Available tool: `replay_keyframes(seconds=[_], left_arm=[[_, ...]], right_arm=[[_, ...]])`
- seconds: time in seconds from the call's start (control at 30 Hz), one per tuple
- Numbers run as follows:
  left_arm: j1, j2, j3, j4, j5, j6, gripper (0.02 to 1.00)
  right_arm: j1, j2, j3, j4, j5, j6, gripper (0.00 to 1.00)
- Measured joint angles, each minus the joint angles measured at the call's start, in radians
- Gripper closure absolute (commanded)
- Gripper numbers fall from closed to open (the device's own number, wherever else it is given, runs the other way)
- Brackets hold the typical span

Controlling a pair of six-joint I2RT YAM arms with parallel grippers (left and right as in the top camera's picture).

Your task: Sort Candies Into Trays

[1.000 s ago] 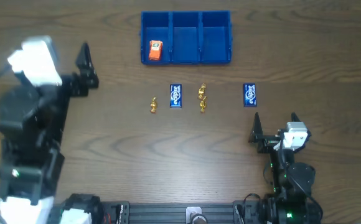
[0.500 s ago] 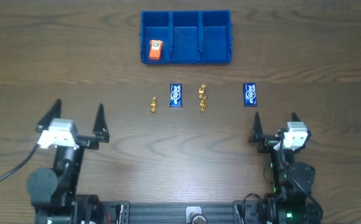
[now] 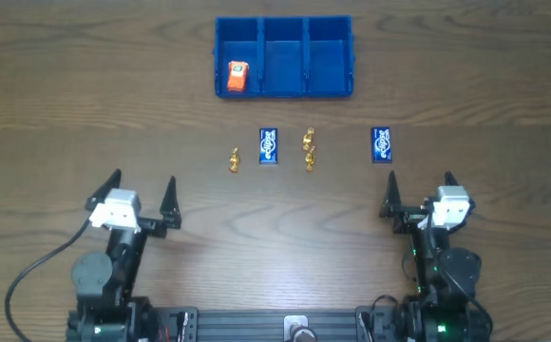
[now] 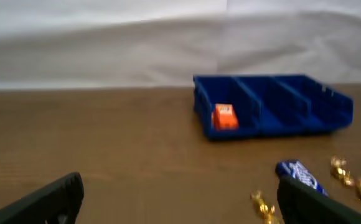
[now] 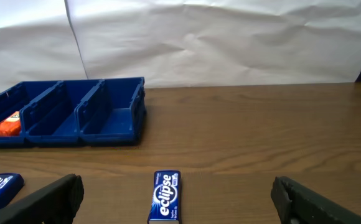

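Seen from above, the blue tray (image 3: 284,57) sits at 12 o'clock on the wooden table (image 3: 503,85), its three compartments side by side. The orange candy (image 3: 237,76) lies in the compartment on the 9 o'clock end; the other two hold nothing that can be made out. Out from the tray toward 6 o'clock, a loose row of pieces lies on the bare wood, all apart from the tray. The lone gold candy (image 3: 235,160) is at the row's 9 o'clock end, with the left blue pack (image 3: 268,145) just beside it at 3 o'clock. Next comes the upper gold candy (image 3: 308,141), and the lower gold candy (image 3: 310,161) is close at its 6 o'clock, perhaps touching, though they are too small to be sure. The right blue pack (image 3: 381,144) lies well apart at the row's 3 o'clock end. The left gripper (image 3: 142,180) hangs at about 7 o'clock on the table, its claw spread wide and holding nothing, well short of the row. The right gripper (image 3: 420,180) is at about 5 o'clock, claw likewise wide and bare, with the right blue pack ahead of it toward 12 o'clock.
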State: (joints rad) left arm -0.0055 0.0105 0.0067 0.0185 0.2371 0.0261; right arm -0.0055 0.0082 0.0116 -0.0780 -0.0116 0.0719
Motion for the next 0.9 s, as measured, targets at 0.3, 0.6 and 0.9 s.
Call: replay_keyframes(seconds=[0.3,0.6,0.9], left_arm=[[0.000,0.000,0.017,-0.037,-0.002,-0.004,0.020],[0.000,0.000,0.017,-0.038,-0.002,-0.004,0.020],[0.000,0.000,0.017,-0.038,-0.002,-0.004,0.020]], right_arm=[[0.000,0.000,0.000,0.000,0.000,0.000,0.001],[0.000,0.000,0.000,0.000,0.000,0.000,0.001],[0.000,0.000,0.000,0.000,0.016,0.000,0.001]])
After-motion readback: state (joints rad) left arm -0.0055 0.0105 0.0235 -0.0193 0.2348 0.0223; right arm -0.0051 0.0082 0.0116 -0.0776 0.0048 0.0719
